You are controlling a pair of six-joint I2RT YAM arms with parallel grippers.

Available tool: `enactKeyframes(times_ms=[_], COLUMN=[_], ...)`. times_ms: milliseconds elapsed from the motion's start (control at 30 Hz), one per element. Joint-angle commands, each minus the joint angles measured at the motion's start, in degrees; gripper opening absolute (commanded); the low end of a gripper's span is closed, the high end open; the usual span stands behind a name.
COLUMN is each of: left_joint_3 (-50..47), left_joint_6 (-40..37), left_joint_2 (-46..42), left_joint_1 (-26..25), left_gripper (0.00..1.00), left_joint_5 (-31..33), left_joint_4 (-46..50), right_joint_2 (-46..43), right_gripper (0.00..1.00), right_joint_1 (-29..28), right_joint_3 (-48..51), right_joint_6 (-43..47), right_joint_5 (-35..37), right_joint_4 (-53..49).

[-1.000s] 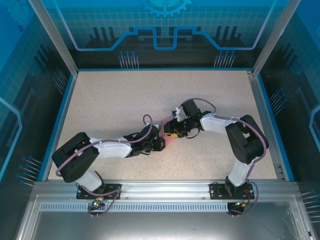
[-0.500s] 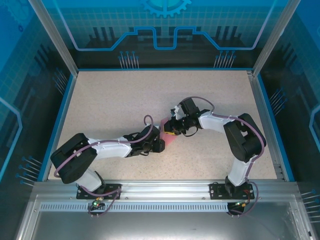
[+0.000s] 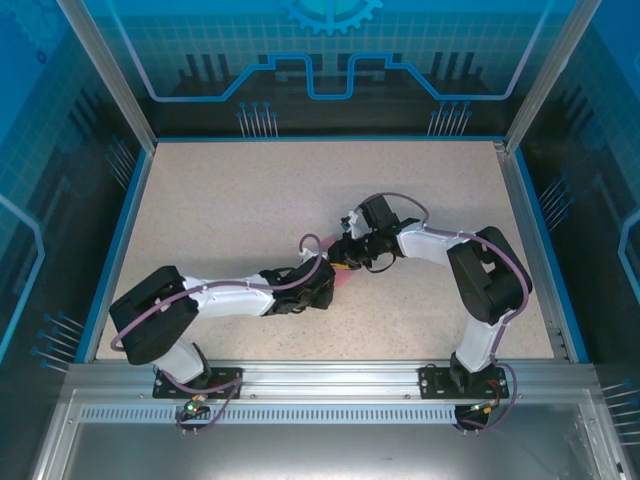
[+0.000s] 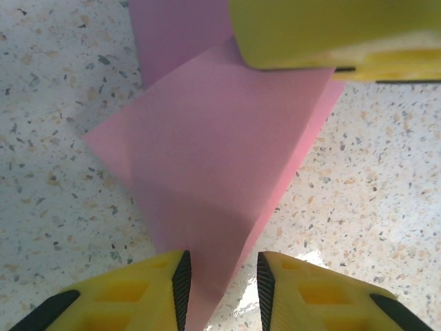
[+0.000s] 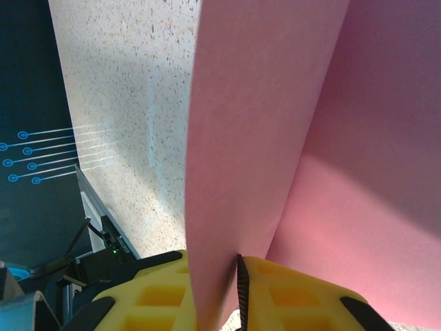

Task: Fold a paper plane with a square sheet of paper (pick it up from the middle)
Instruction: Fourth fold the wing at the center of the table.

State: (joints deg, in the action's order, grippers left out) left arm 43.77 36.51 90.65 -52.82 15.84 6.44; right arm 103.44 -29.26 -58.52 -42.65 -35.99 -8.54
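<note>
**A fenced robot cell in a lab**

I work inside an enclosed robotics test cell. The speckled table [image 3: 230,210], edged in blue, is my only work surface. Along its near edge runs a bare aluminium rail [image 3: 330,378], and my left arm [image 3: 225,295] and right arm [image 3: 440,245] are bolted to it side by side. Slanted aluminium posts [image 3: 100,65] rise from the table's far corners. Behind the table and on both sides of it stand blue panels [image 3: 330,50] printed with circuit lines and a gear.
</note>
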Motion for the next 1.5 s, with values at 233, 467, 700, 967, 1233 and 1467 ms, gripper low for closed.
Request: enactKeyframes(times_ms=[233,467,700,967,1233,1467], left_joint_3=[2.67,2.64,2.65,1.23,-3.45,-6.74], left_joint_6=[0.82,0.73,0.49,-0.07,-0.64,0.44], left_joint_2=[2.12,2.16,2.12,1.49,-0.53,-0.56], left_joint_1=[-1.50,-1.68,-1.73,-0.67,4.20,8.20], left_gripper=[0.25,0.21,0.14,0.08,0.07,0.07], left_joint_5=[5.36,5.69,5.42,1.33,-10.79,-19.45], left_joint_4=[3.82,4.34,3.77,-0.20,-9.54,-16.25], right_joint_2=[0.75,0.88,0.87,0.09,-5.97,-12.41], right_gripper=[0.18,0.18,0.18,0.20,0.39,0.46], right_joint_1=[-0.14,-0.10,-0.09,0.33,3.63,7.55], right_joint_3=[-1.38,-1.35,-1.42,-1.24,1.18,5.14], right_joint_6=[-0.50,-0.40,-0.23,0.47,3.65,5.76], right_joint_5=[-0.58,-0.59,-0.66,-0.47,-1.16,-1.93], right_joint_4=[-0.87,-1.06,-1.22,-2.13,-3.94,-4.41])
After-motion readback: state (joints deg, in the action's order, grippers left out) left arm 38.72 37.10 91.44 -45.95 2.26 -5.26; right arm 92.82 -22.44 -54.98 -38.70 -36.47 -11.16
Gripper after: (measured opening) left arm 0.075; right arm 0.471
